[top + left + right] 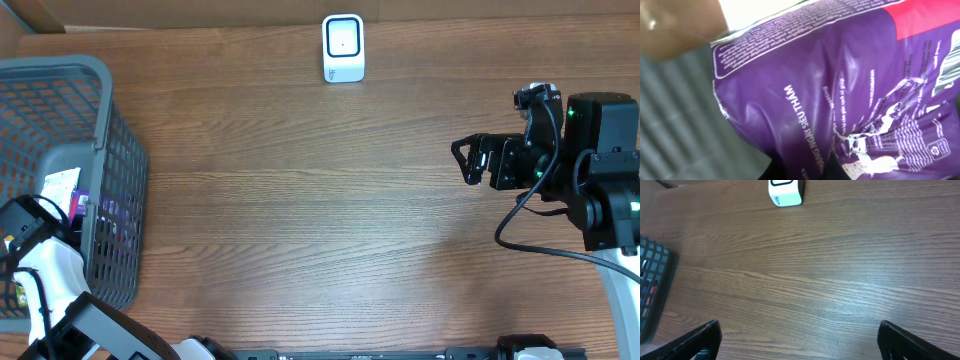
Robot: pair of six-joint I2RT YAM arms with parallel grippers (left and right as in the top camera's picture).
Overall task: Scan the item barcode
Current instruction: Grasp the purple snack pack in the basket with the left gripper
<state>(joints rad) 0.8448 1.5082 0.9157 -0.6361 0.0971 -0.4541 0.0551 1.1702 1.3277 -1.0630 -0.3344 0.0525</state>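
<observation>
Down inside the grey basket (110, 130) at the table's left edge lies the purple packet (805, 100), filling the left wrist view with glossy, creased film and fine white print. What looks like part of a barcode (946, 75) shows at its right edge. The left gripper (40, 212) is buried in the basket with its jaws closed together. Its fingers are out of sight, so I cannot tell whether they pinch the film. The packet looks light, soft and slippery: it should sag and crumple rather than hold a flat face. A firm pinch on a sealed edge or a gathered fold, away from the barcode, seems the best hold. The right gripper (463, 160) hangs over bare table at the right, jaws wide apart and empty. The white scanner (343, 47) stands at the far edge, well apart from the basket.
</observation>
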